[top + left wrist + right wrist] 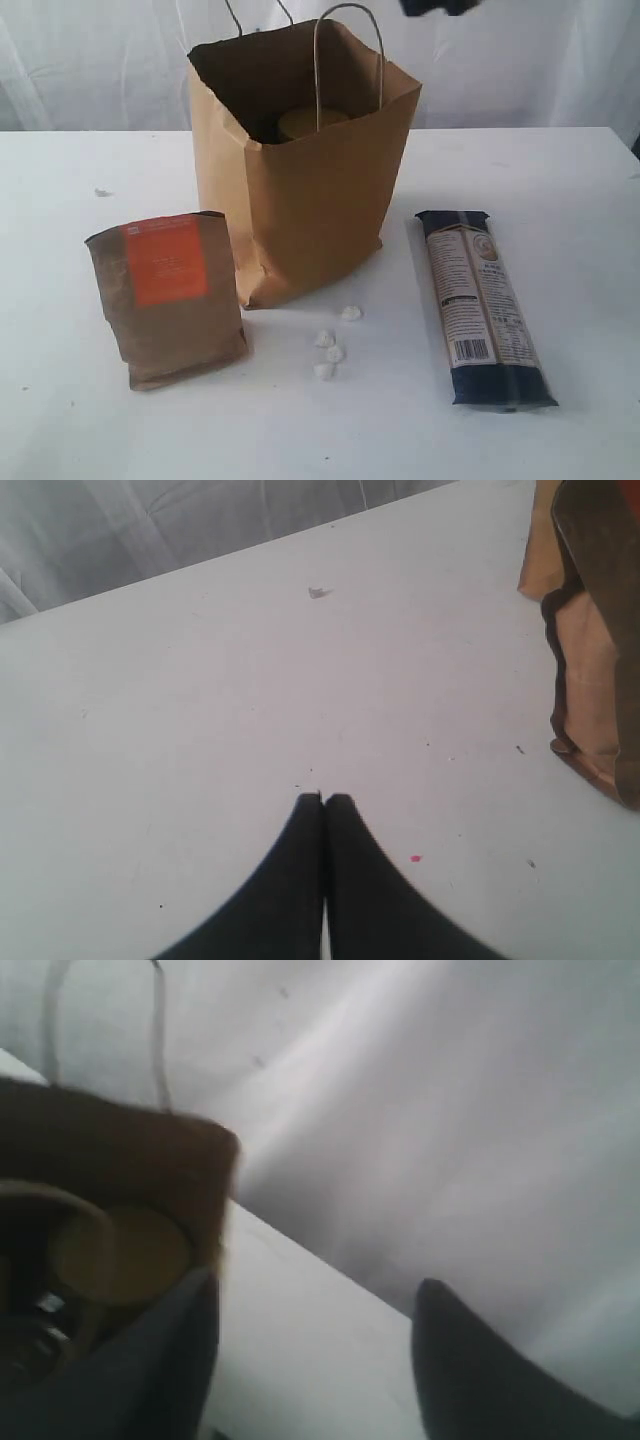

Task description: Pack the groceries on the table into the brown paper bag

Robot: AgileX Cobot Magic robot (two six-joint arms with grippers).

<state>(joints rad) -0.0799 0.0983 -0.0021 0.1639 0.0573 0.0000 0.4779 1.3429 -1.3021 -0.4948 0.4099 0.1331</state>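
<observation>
The brown paper bag (300, 190) stands open at the middle of the table (560, 180); a yellow jar lid (312, 122) shows inside it. The brown pouch with orange label (168, 300) stands upright in front of the bag, to its left. To the right of the bag, the long dark pasta packet (485, 305) lies flat. My right gripper (315, 1295) hangs open and empty above the bag's right side, with the bag (110, 1150) and lid (120, 1255) below it; only a dark bit of the gripper (440, 6) shows at the top edge. My left gripper (323, 798) is shut and empty over bare table, left of the pouch (600, 670).
Several tiny white crumbs (330, 352) lie in front of the bag, between the pouch and the pasta packet. A small speck (100, 191) sits at the back left. A white curtain backs the table.
</observation>
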